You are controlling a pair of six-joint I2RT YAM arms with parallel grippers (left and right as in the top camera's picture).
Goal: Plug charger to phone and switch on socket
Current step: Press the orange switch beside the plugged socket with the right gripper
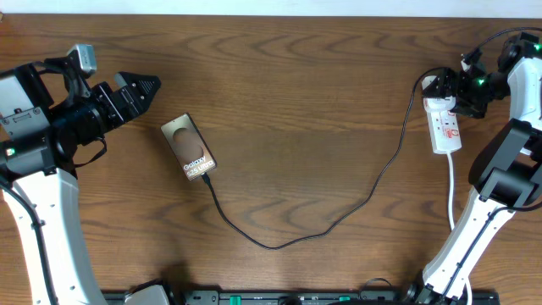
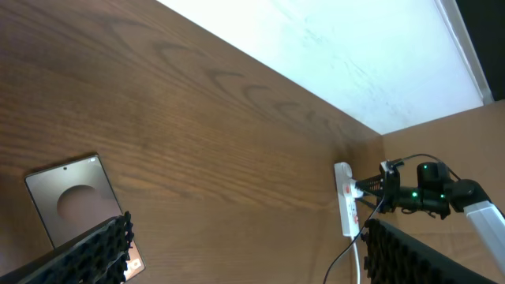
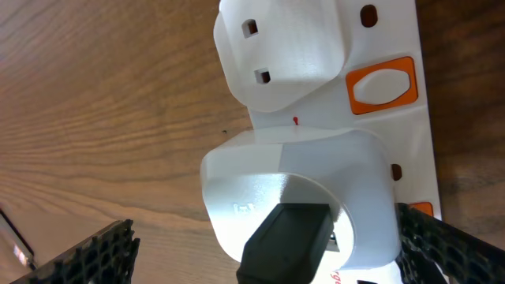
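Note:
The phone (image 1: 189, 146) lies flat on the wooden table at the left, screen up; the left wrist view shows it low on the left (image 2: 71, 197). The charger (image 1: 271, 246), a thin black cable, runs from the phone's near short edge in a long loop to the socket (image 1: 445, 125), a white power strip at the right. My left gripper (image 1: 146, 91) hovers open up-left of the phone, holding nothing. My right gripper (image 1: 442, 91) is open over the strip's far end, either side of a white adapter (image 3: 316, 197) that carries the black charger plug (image 3: 288, 241). An orange switch (image 3: 383, 85) sits beside it.
The strip's white cord (image 1: 452, 191) trails toward the table's front edge beside the right arm's base. A pale wall edge (image 2: 331, 55) borders the far side of the table. Bare wood lies between phone and strip, crossed only by the cable.

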